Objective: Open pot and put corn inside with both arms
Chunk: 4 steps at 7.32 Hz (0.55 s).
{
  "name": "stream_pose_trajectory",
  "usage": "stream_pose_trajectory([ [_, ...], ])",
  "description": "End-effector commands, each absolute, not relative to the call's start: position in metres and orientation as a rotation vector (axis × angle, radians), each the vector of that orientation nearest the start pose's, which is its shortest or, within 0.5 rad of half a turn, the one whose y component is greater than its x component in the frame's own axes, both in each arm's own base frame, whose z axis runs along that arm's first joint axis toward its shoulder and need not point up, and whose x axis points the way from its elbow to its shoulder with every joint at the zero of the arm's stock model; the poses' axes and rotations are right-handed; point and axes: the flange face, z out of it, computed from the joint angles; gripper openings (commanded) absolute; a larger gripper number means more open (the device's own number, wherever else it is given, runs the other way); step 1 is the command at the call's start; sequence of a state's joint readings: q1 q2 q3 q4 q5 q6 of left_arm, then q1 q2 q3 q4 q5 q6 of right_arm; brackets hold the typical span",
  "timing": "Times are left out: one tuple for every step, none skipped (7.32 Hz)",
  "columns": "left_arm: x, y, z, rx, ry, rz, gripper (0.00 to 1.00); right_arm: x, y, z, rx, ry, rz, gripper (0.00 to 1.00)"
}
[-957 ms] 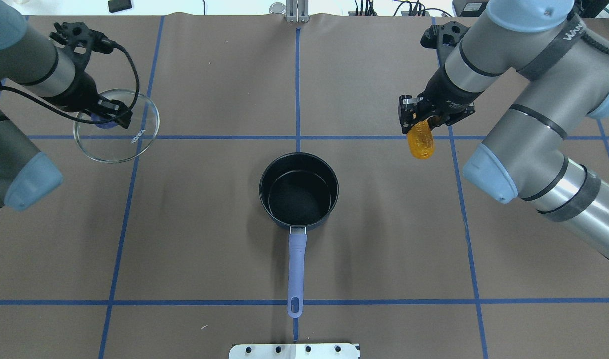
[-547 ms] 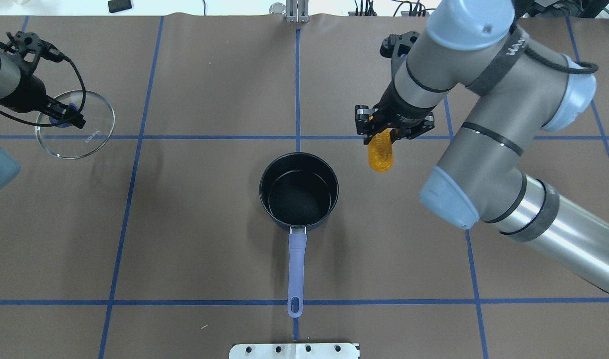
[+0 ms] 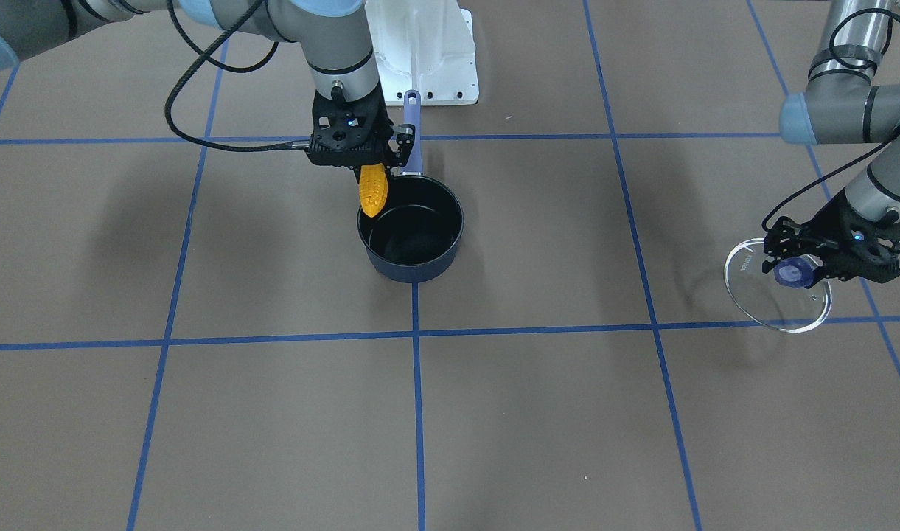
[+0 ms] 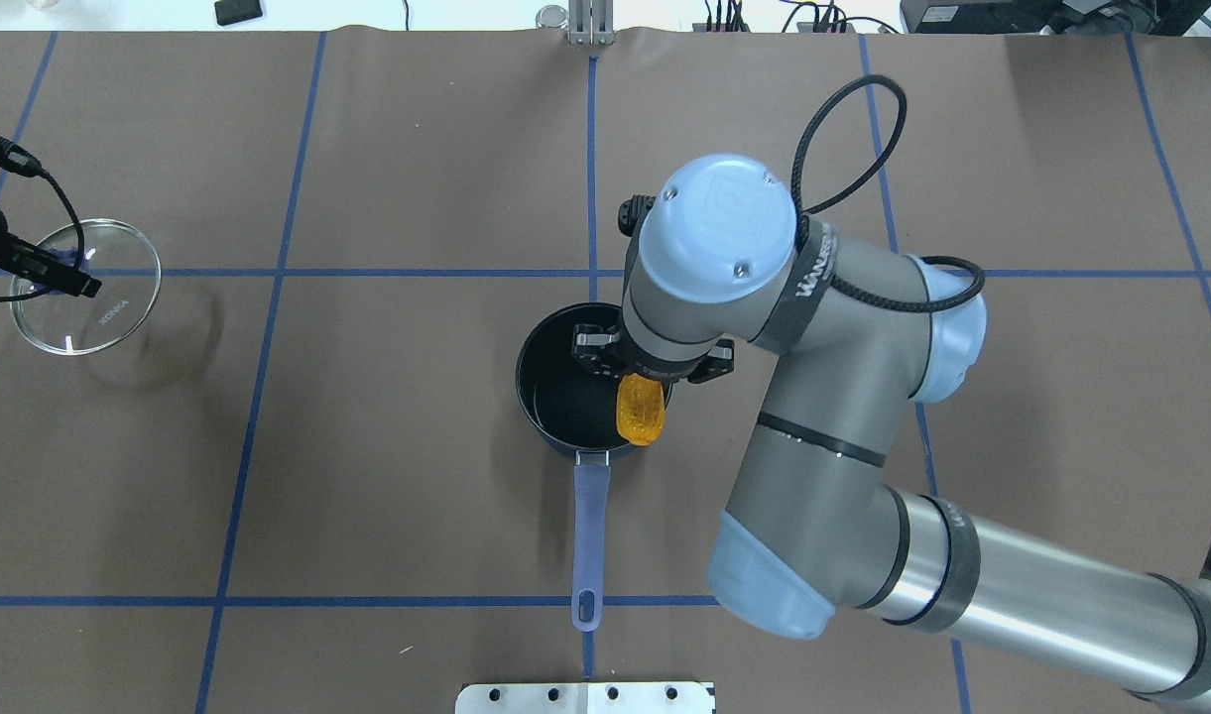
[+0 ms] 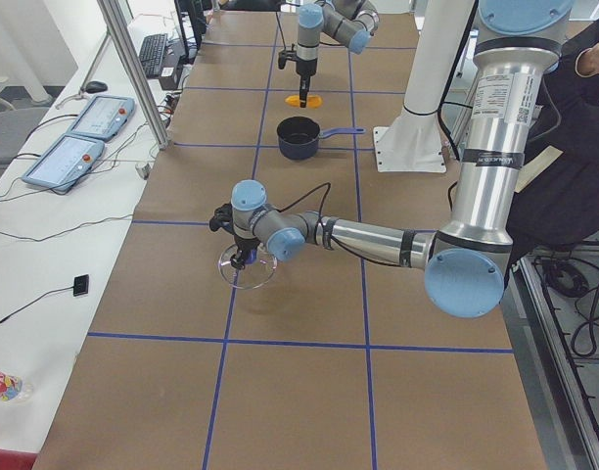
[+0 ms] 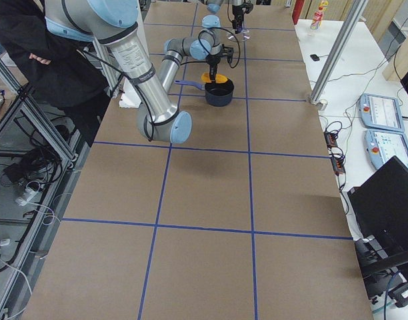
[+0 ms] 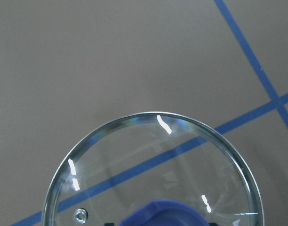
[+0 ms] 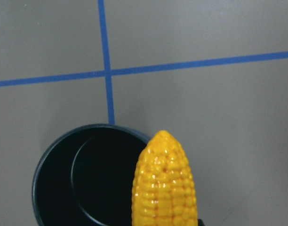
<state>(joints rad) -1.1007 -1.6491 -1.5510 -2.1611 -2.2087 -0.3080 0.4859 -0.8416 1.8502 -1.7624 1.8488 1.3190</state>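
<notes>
Since half a second back: right arm (image 4: pixel 823 397) swings in from the pot's 2 o'clock. Left arm (image 5: pixel 378 238) draws the glass lid (image 3: pixel 778 310) further out toward 9 o'clock in the overhead view. Pot (image 4: pixel 541 412) stands open mid-worktop (image 4: pixel 417 496), handle (image 4: pixel 590 516) toward 6. Right tool (image 3: pixel 361 158) pinches the corn (image 4: pixel 640 412) around its middle. Long axis near level, crosswise in the fingers. Seen from overhead the cob hangs above the rim at the pot's 4 o'clock, not yet over the middle and clear of the floor. My read: the drop needs a short shift toward 10 o'clock, so the tip clears the wall, then a release. Right arm is the one in reach. Left tool (image 3: pixel 825 254) is clamped on the lid's blue knob (image 3: pixel 790 273), well apart from the pot. The lid is clear of the worktop.
</notes>
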Motion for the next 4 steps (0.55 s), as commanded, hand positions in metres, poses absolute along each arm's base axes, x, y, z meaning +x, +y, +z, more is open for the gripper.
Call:
stream_pose_trajectory([
  [0.164,-0.487,0.581,0.355,0.817,0.346,0.53,-0.540,-0.371,0.136,0.060,-0.832,0.098,0.09],
  [0.157,-0.473,0.578,0.344,0.824,0.315,0.53,-0.548,-0.374,0.134,0.058,-0.825,0.097,0.08],
  [0.157,-0.473,0.578,0.341,0.825,0.306,0.53,-0.548,-0.377,0.133,0.064,-0.824,0.094,0.08],
  [0.157,-0.465,0.587,0.340,0.828,0.309,0.54,-0.548,-0.382,0.136,0.069,-0.821,0.096,0.07],
])
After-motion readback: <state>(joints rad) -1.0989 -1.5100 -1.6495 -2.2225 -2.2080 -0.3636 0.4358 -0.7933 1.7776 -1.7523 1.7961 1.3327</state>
